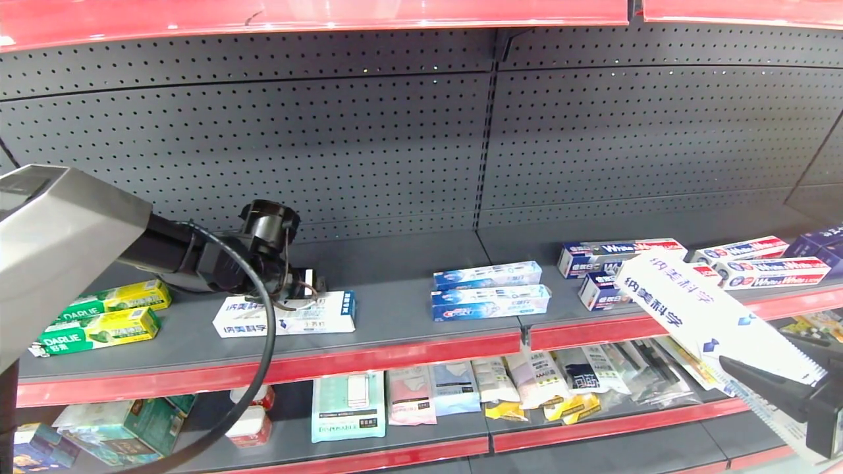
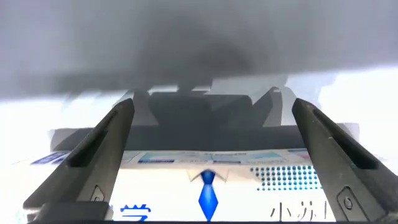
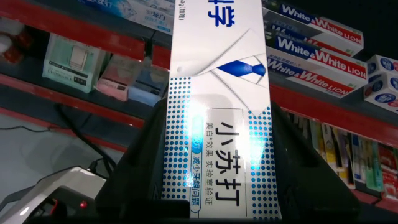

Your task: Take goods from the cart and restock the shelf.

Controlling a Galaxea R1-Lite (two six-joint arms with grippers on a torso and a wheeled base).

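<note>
**Robot restocks toothpaste aisle, one carton down and one in the air**

A grey metal shelf (image 1: 395, 309), backed by a perforated panel (image 1: 329, 145) and edged by a glossy red price rail (image 1: 395, 355), is where the robot is stocking toothpaste. The step in hand looks to be adjusting the shelved carton with the left gripper, while the right holds the carried carton (image 1: 698, 309) still. It hangs low on the right, in front of the shelf edge, tilted, with its far end toward the blue-and-white boxes (image 1: 622, 253). The right gripper (image 3: 217, 155) is clamped on its near end, a dark finger on each long side.

When its turn comes, the carried box would best be levelled and brought over a bare stretch of deck. It would then be laid flat, parallel to the rail, before the fingers part.

On the left, the shelved carton (image 1: 290, 319) lies flat near the front, between green boxes (image 1: 105, 316) and a pair of pale blue boxes (image 1: 490, 293). The left gripper (image 1: 303, 286) sits low over it, fingers spread apart and gripping nothing. It would best nudge the box gently into place, then lift clear.

The shelf deck is matt painted metal, and the panel behind it is dotted with regular holes. Both cartons are long, flat-sided white cardboard with blue print and a slick, light-catching finish. That finish probably slides easily and the thin walls probably dent, so a moderate squeeze seems wise. The gripper fingers are dark, hard-looking and wedge-shaped.
</note>
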